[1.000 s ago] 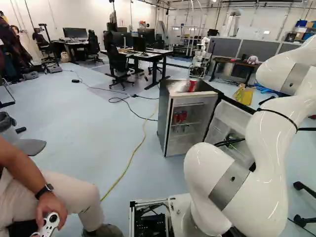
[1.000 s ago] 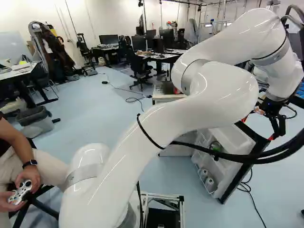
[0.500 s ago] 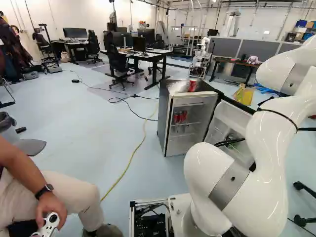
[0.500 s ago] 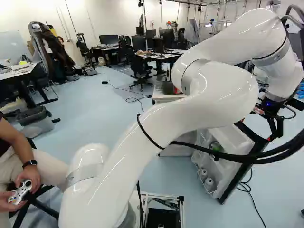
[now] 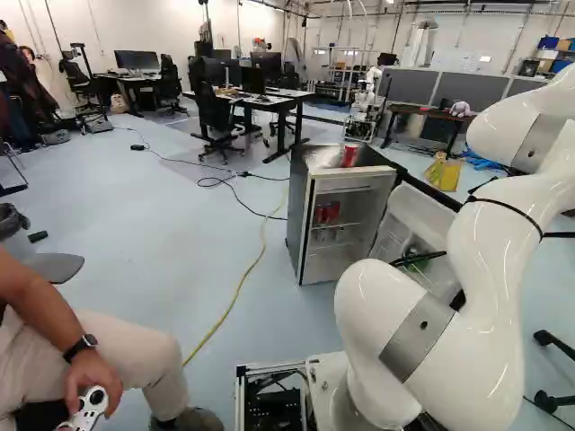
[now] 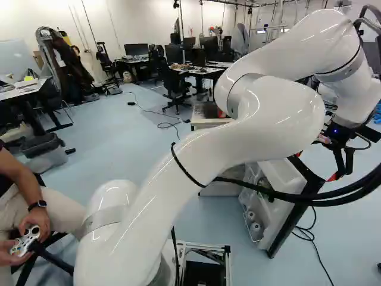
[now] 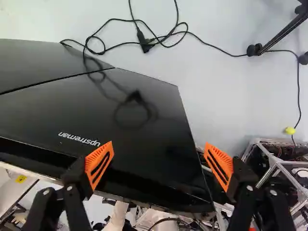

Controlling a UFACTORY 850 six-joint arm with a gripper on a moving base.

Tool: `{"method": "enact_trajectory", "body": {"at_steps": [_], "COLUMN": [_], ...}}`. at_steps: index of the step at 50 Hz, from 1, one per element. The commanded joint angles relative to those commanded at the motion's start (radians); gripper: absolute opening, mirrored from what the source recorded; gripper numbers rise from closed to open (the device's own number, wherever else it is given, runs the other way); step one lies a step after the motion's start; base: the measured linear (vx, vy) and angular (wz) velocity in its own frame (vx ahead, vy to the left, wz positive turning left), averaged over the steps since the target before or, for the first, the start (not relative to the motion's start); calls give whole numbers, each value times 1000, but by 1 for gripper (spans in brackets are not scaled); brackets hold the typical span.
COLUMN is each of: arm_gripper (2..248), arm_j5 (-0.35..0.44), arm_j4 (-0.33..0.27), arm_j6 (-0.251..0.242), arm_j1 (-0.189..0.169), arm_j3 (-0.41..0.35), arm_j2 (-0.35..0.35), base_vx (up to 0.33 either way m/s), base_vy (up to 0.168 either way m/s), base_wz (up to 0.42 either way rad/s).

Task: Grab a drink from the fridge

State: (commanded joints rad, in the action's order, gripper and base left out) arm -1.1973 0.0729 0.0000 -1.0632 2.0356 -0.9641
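Observation:
In the right base view my gripper is at the outer side of the fridge door, near its free edge. The gripper in the wrist view stands open, the glossy black door face spanning the space ahead of and between its orange-padded fingers. The fridge stands with its door swung out. Red cans sit on an inside shelf, and another red can stands on top beside clear plastic. Pale can-like tops and a green item show in the door's racks.
A person's hands hold a controller at the left, legs close beside the base. A yellow cable runs along the floor. Black cables lie beyond the door. Another robot stands behind the fridge, near desks and chairs.
The fridge door has swung a little toward the fridge body, and my gripper has moved slightly the same way against its outer side. The base and the cans have stayed put.

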Motion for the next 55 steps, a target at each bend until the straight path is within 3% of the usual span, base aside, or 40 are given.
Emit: {"method": "enact_trajectory", "body": {"at_steps": [30, 55], "arm_gripper": [247, 247], "arm_j5": [-104, -113], "arm_j4": [0, 0], "arm_j6": [0, 0], "arm_j1": [5, 27], "arm_j3": [-63, -136], "arm_j2": [33, 72], "base_vx": [0, 0], "base_vy": [0, 0], "base_wz": [0, 0]}}
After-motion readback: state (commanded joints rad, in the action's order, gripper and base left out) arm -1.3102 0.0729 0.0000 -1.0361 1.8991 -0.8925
